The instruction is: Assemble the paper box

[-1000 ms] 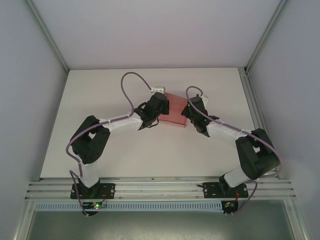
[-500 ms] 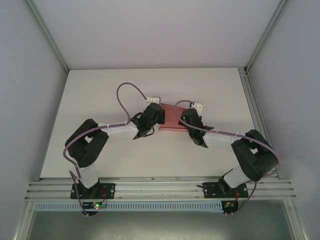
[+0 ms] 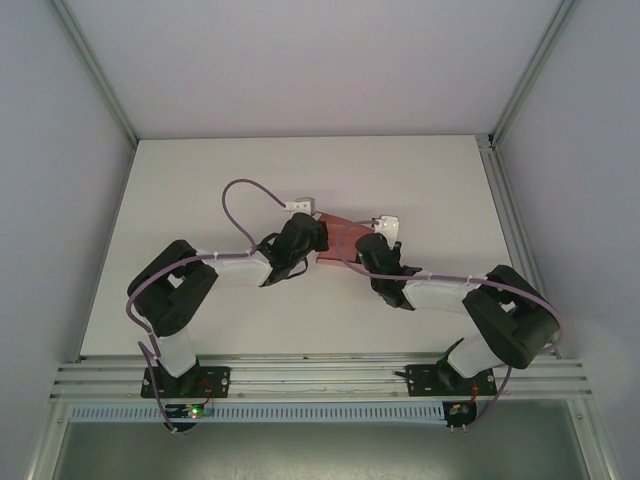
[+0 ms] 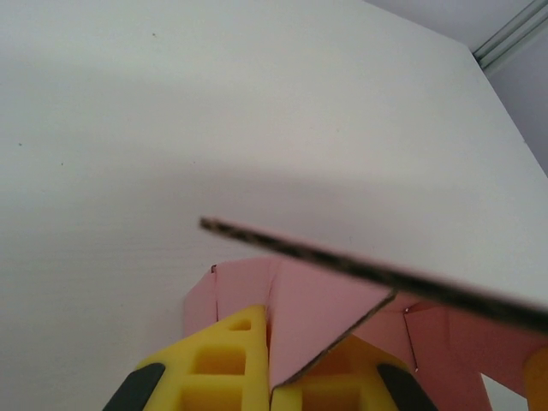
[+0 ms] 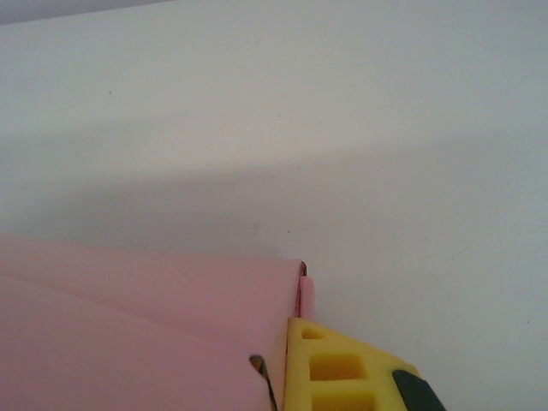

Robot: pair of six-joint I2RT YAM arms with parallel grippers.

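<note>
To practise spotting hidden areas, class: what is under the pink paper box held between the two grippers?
Bare white table shows around the paper box, shadowed beside it. The patch straight beneath is covered by the card and cannot be seen.

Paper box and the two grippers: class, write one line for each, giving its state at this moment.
paper box: partly folded, not yet closed, pinched at both ends.
left gripper: shut on a flap of the paper box.
right gripper: shut on the paper box's edge.
</note>
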